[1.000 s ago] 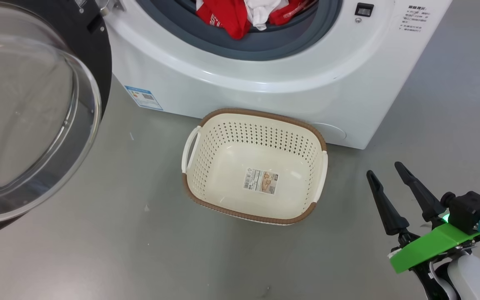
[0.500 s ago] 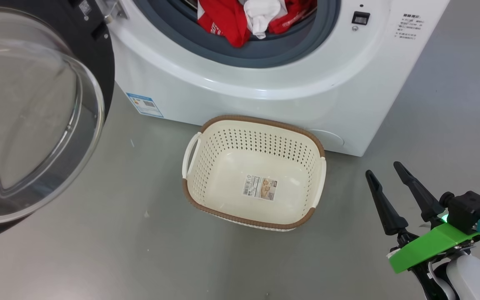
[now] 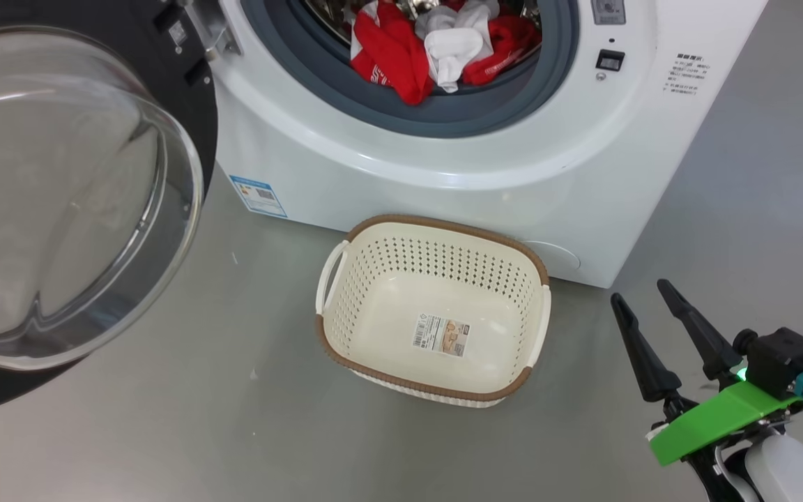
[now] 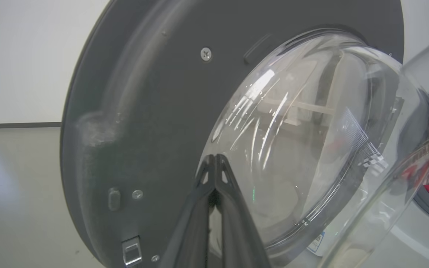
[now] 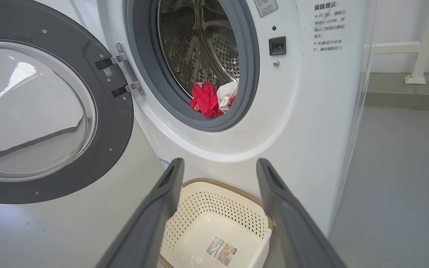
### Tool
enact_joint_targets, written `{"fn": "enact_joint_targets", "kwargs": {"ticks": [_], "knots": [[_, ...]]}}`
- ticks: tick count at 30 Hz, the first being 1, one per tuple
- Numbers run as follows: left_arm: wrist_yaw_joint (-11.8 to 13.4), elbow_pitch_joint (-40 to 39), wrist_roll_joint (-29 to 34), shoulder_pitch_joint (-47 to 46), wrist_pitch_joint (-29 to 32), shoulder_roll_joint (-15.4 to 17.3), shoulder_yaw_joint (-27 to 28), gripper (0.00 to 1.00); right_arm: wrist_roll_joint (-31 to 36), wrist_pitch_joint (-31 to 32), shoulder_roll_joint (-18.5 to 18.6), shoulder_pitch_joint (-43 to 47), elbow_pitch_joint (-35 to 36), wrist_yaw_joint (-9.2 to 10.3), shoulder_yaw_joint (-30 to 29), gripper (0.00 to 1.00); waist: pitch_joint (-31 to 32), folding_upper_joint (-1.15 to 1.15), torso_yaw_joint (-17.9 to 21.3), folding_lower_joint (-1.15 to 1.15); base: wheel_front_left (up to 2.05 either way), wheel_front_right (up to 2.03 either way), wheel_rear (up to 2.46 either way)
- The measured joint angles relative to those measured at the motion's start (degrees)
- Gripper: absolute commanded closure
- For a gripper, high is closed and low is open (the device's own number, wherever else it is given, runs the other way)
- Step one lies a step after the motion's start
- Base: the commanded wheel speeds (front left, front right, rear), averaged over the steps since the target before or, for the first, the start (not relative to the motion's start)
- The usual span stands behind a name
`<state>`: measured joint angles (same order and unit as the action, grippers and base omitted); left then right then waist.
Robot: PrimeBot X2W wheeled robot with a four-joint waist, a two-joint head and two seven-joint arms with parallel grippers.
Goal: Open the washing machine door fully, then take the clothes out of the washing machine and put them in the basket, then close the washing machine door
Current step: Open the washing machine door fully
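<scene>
Steel drum [image 5: 199,44]: right wrist view | left gripper [image 4: 214,159] closed: left wrist view

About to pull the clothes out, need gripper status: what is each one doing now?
Left gripper: shut, holding nothing.
Right gripper: open, empty.

On the washing machine [image 5: 304,111], at two o'clock from its opening, a Chinese notice [image 5: 328,26] is headed 温馨提示. The paper label [image 5: 222,251] in the basket [image 5: 199,223] bears a barcode, its print unreadable.

The left gripper [image 4: 214,160], fingers pressed together, points at the washing machine door's [image 4: 155,111] inner glass bowl [image 4: 311,141].
</scene>
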<state>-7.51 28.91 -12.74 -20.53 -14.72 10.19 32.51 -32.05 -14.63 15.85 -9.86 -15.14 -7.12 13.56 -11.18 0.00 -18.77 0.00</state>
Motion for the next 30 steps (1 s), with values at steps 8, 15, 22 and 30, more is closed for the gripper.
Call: {"fn": "enact_joint_targets", "kwargs": {"ticks": [8, 15, 22, 30], "knots": [[-0.01, -5.34, -0.86, 4.35, 0.00, -2.40, -3.31, 1.00, 0.00, 0.00, -0.40, 0.46, -0.26, 0.00, -0.02, 0.00, 1.51, 0.00, 0.09, 0.00, 0.00, 0.00, 0.00], [-0.01, -10.99, -1.03, 9.70, 0.00, -5.57, -6.75, 0.44, 0.00, 0.00, -1.19, 1.15, -0.18, 0.00, -0.41, 0.00, 2.98, 0.00, 1.04, 0.00, 0.00, 0.00, 0.00], [-0.01, -14.99, -2.02, 13.63, 0.00, -7.01, -11.03, 0.00, 0.01, 0.00, -1.64, 2.57, -0.13, 0.00, -1.87, 0.00, 3.66, 0.00, 2.88, 0.00, 0.00, 0.00, 0.00], [-0.01, -17.56, -2.50, 15.98, 0.00, -7.09, -17.11, 0.00, 0.41, 0.00, -2.09, 2.60, 0.22, 0.00, -3.32, 0.00, 4.05, 0.00, 5.86, 0.00, 0.00, 0.00, 0.00]]}}
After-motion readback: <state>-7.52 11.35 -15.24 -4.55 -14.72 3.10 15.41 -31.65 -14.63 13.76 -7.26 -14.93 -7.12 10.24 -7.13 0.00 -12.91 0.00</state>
